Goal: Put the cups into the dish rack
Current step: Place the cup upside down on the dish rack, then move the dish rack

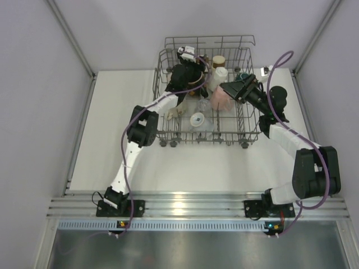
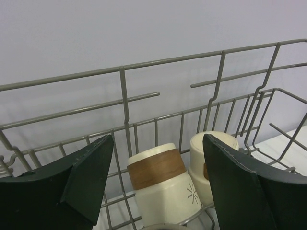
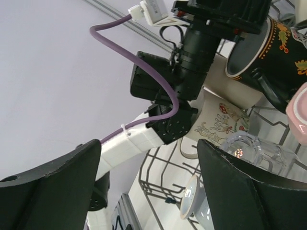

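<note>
Grey wire on every side, the dish rack (image 1: 208,39) stands on a white table (image 1: 118,145) with the cups gathered inside it. At the rack's far wall a cream brown-banded cup (image 2: 160,184) stands upside down. A second cream cup (image 2: 213,155) stands just beside it, toward the rack's right, and both are seated among the tines.

Near the rack's middle sits a pink cup (image 1: 220,100), with a white cup (image 1: 220,75) just behind it, toward the far wall. A clear glass (image 3: 249,148) lies next to the pink one, toward the rack's left side. A small white cup (image 1: 197,119) rests close to the rack's near wall. A black mug (image 3: 268,52) painted with orange flowers lies tilted, its mouth turned upward, above a cream mug (image 3: 218,127) with printed lettering.

The left pincer (image 2: 157,143) hangs inside the rack facing the far wall, its fingers spread wide and holding nothing, and the banded cup shows through the gap. The right pincer (image 3: 148,143) hovers at the rack's right side, likewise spread and empty. It is aimed across the rack at the left arm (image 3: 192,62), along which a purple cable (image 3: 153,67) loops. Both arms reach in from the rack's near side.
</note>
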`<state>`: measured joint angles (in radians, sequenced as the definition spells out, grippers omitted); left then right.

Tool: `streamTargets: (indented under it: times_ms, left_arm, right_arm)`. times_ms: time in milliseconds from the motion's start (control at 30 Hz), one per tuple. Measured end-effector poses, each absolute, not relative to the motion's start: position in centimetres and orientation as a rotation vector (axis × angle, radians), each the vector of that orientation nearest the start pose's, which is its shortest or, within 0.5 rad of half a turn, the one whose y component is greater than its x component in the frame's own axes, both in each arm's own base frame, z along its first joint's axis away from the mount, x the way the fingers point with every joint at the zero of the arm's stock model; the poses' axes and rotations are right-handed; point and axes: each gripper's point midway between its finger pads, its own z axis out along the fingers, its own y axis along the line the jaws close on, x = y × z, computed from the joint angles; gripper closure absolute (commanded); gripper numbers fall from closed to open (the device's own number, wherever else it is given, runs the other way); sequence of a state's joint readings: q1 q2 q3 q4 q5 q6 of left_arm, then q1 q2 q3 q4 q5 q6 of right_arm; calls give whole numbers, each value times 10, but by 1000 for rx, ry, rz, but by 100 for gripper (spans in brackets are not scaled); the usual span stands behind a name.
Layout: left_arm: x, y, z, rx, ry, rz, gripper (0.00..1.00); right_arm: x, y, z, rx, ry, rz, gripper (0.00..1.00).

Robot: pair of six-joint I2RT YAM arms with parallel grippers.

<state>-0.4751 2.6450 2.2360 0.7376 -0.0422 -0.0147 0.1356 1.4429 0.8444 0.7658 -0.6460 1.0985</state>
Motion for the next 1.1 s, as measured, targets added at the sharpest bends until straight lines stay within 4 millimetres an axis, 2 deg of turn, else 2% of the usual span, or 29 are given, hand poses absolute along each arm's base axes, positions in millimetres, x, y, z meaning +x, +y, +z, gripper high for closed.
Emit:
streamTargets:
  times_ms: [100, 167, 267, 300, 400, 500, 567, 633, 700, 833, 933, 1000, 1100]
  left_arm:
    - [664, -335, 238, 252, 1234, -411, 20]
    - [657, -338, 235, 272, 1250, -426, 19]
    - [641, -348, 235, 300, 1272, -461, 19]
    - [635, -352, 240, 305, 1274, -476, 19]
    - [617, -355, 268, 305, 1254, -506, 17]
    - [597, -349, 315, 289, 1204, -529, 19]
    - [583, -339, 352, 270, 1166, -536, 19]
    - [569, -325, 383, 240, 1151, -533, 20]
    - [554, -310, 406, 213, 1169, -531, 20]
    - [525, -274, 431, 158, 1273, -510, 24]
    - [508, -243, 425, 124, 1380, -469, 25]
    - [502, -222, 408, 100, 1467, -429, 25]
    - [499, -187, 372, 49, 1619, -367, 25]
  right_arm:
    - [398, 188, 297, 157, 1642, 1391, 27]
    - [406, 186, 302, 137, 1660, 1335, 38]
    - [421, 180, 320, 106, 1656, 1234, 74]
    - [427, 178, 330, 90, 1650, 1202, 90]
    - [451, 172, 362, 51, 1626, 1099, 100]
    - [484, 167, 380, 30, 1641, 998, 100]
    - [508, 168, 384, 21, 1655, 941, 100]
    - [531, 168, 377, 17, 1696, 884, 100]
    - [552, 172, 366, 10, 1734, 842, 100]
    - [588, 188, 333, -13, 1809, 767, 100]
    - [604, 206, 298, -42, 1860, 727, 100]
    - [613, 221, 274, -68, 1889, 709, 100]
    - [619, 243, 239, -98, 1935, 693, 100]
